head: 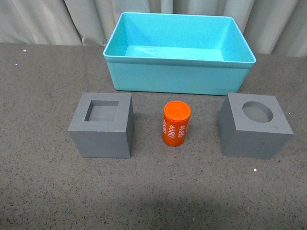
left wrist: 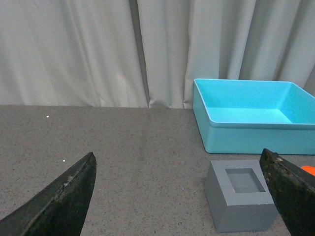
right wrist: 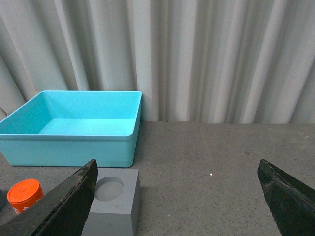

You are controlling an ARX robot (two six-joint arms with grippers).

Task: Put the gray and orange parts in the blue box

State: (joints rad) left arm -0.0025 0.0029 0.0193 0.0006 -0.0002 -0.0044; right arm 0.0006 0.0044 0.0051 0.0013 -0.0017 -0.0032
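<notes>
A gray cube with a square recess (head: 102,124) sits at the front left, an orange cylinder with white numbers (head: 176,123) stands upright in the middle, and a gray cube with a round recess (head: 254,124) sits at the right. The empty light-blue box (head: 178,72) stands behind them. Neither arm shows in the front view. My left gripper (left wrist: 179,194) is open and empty; the square-recess cube (left wrist: 241,194) lies by one of its fingers (left wrist: 290,189). My right gripper (right wrist: 177,196) is open and empty; the round-recess cube (right wrist: 112,199) and the cylinder (right wrist: 24,194) lie beside it.
Everything rests on a dark speckled gray table (head: 43,96). Pale pleated curtains (head: 57,19) hang close behind the box. The box also shows in the left wrist view (left wrist: 256,128) and in the right wrist view (right wrist: 74,142).
</notes>
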